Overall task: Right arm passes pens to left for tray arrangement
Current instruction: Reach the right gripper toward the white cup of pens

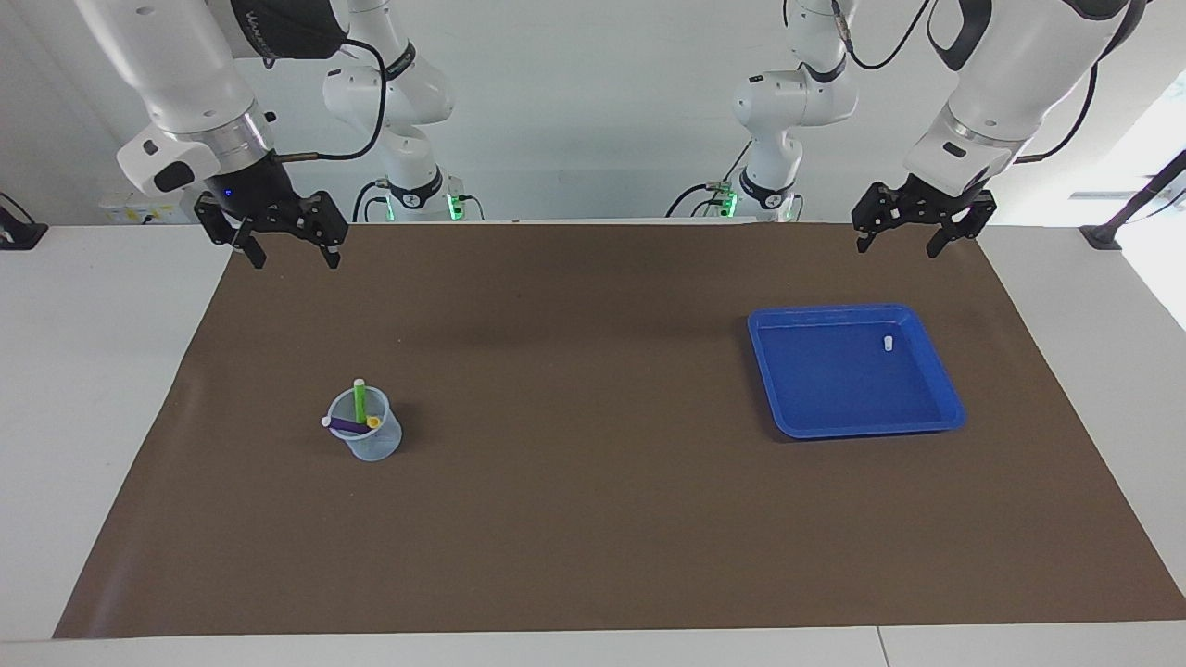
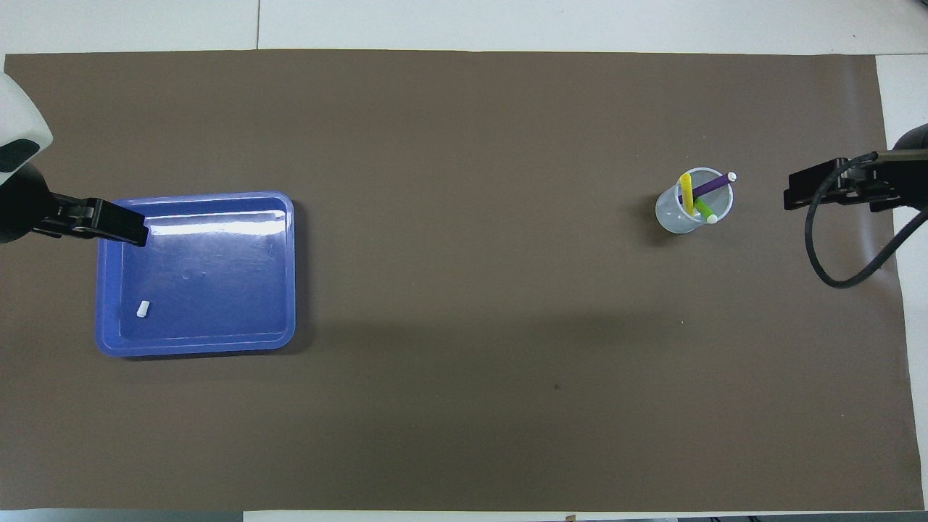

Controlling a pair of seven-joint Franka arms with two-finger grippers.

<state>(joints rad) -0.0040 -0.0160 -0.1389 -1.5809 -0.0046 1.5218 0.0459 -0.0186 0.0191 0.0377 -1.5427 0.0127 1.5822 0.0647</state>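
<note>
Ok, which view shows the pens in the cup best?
The overhead view: it looks into the cup, so the yellow pen, purple pen and green pen separate clearly. The facing view shows them bunched, the yellow pen mostly hidden.

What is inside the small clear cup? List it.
In the cup stand three pens: purple, green and yellow, leaning against its rim. Their lower ends are hard to make out through the cup's wall.
</note>
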